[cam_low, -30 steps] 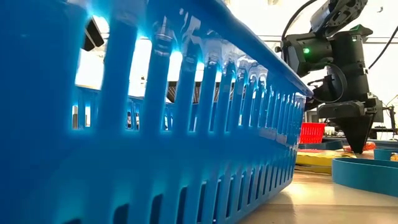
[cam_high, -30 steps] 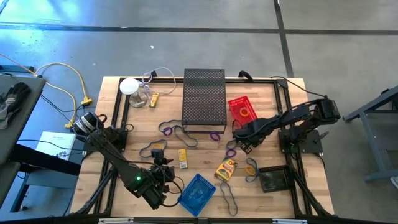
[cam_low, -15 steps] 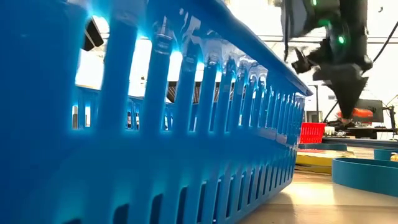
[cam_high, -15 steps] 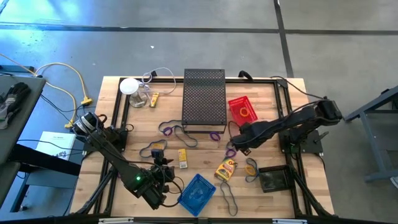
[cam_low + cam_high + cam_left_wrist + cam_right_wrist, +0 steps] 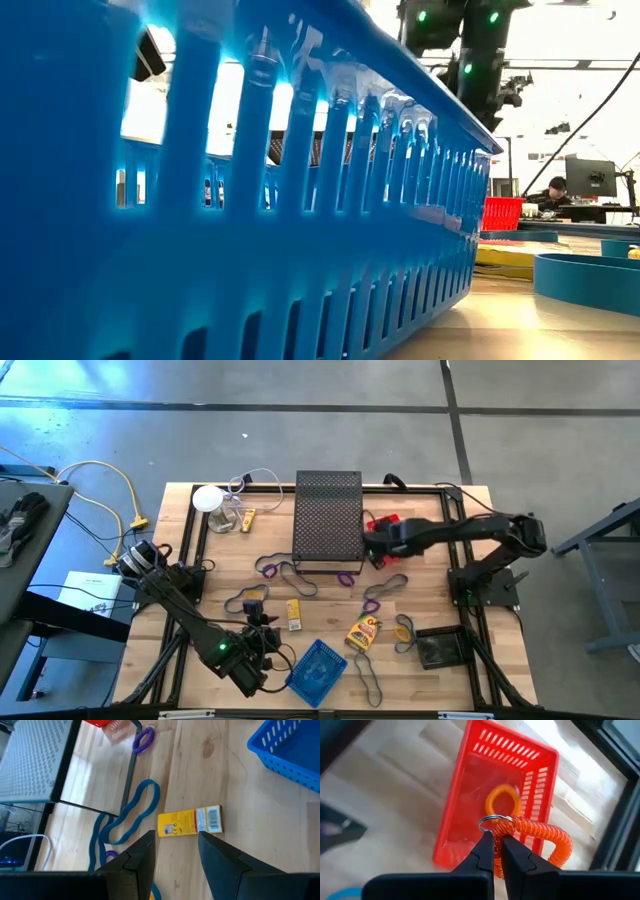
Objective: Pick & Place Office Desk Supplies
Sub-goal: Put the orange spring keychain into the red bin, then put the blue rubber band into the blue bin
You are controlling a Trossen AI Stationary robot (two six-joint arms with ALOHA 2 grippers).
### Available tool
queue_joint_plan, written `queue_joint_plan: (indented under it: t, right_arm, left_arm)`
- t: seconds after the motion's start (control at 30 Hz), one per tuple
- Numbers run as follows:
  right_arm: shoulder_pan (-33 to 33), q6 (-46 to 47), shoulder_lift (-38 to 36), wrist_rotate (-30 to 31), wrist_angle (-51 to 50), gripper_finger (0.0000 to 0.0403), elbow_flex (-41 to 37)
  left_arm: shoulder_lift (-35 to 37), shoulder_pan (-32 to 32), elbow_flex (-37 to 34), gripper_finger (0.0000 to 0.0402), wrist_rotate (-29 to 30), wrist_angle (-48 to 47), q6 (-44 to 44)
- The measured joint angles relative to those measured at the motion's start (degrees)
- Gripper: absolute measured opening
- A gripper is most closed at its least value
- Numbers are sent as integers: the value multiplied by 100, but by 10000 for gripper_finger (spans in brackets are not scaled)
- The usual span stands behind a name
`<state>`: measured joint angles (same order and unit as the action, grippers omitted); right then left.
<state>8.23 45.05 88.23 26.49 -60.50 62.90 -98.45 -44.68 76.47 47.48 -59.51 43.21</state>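
While I hang over the red basket (image 5: pixel 490 795):
right gripper (image 5: pixel 498 851): clamped on orange coil (image 5: pixel 540 834)
left gripper (image 5: pixel 175 851): fingers apart, above yellow packet (image 5: pixel 190 821)

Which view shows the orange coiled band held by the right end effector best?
The right wrist view: the orange coiled band with metal ring hangs pinched in the right end effector above the red plastic basket. The high view hides it under the arm; the other views miss it.

Right arm swings from mid-surface to the red basket.
The right gripper (image 5: pixel 497 851), earlier low near the purple loop, now hangs above the red basket (image 5: pixel 470 795), pinching an orange coiled band (image 5: pixel 540 832).
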Motion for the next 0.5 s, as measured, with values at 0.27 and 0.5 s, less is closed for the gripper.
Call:
queue_joint_plan:
  t: [0.27,0.5]
  right_arm:
    - [325,-781,0,-562,545,57,-241]
    - [217,-933,0,-486,501,167,-241]
  left_arm:
    - [0,-141,0,140,-2,-2,-93]
    - [0,-136,0,140,2,-7,-151]
